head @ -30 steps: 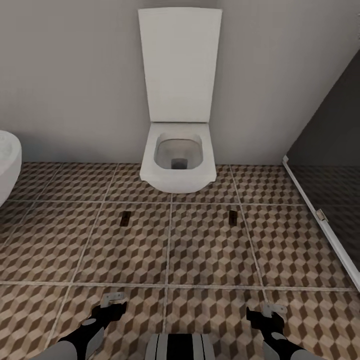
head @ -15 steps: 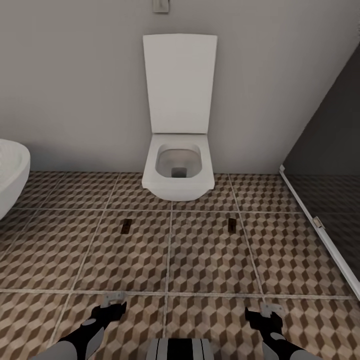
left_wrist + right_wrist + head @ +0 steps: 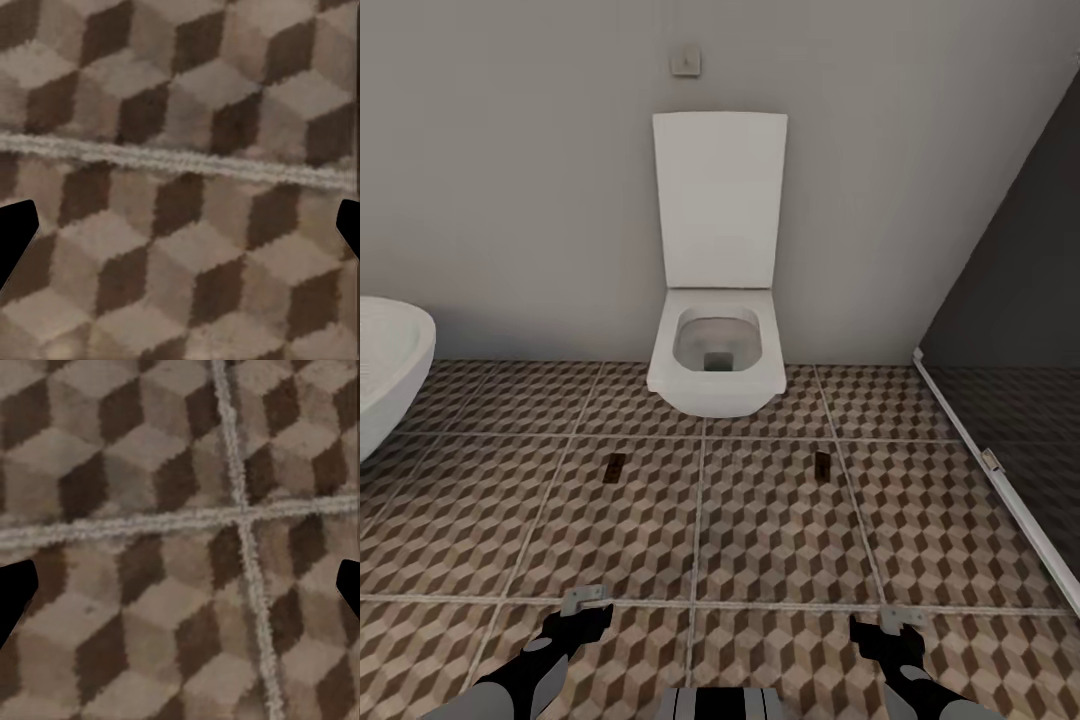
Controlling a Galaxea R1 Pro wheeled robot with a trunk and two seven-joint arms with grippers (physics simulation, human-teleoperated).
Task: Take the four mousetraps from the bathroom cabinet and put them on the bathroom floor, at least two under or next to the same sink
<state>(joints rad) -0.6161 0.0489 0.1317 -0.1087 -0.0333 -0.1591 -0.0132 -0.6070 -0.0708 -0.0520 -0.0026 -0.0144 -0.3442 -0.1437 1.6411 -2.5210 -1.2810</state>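
Fingers [image 3: 16, 232] spread wide above bathroom floor [image 3: 760, 520].

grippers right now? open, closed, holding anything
Left gripper: open, jaws wide apart, nothing between them.
Right gripper: open, jaws wide apart, nothing between them.

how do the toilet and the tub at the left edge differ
The toilet shows whole, centred against the back wall with its lid raised upright; the tub is cut off by the left edge, showing a rounded end. The toilet bowl is squarish with a flat lid; the tub's visible wall curves smoothly. Both are white, by the cube-patterned floor.
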